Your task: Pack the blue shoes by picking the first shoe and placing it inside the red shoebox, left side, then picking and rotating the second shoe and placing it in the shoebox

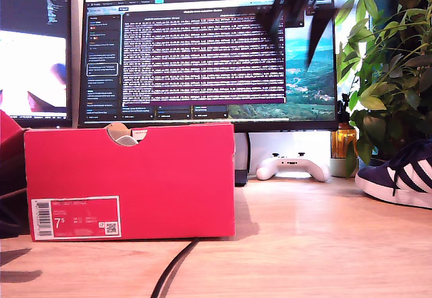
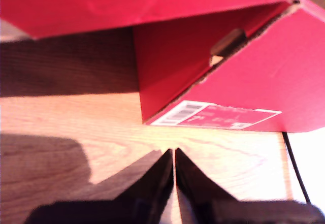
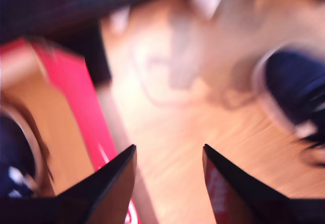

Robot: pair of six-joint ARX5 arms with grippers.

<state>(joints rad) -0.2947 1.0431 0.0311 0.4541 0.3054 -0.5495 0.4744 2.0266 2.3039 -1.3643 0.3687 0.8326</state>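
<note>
exterior view – red shoebox (image 1: 135,176) on table; first jaws clenched, second jaws released – seemingly empty

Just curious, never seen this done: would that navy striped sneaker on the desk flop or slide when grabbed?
The navy suede sneaker probably keeps its shape: its white sole looks thick. The suede likely grips rather than slips. Sitting flat on the wooden desk, it seems unlikely to roll.
</note>
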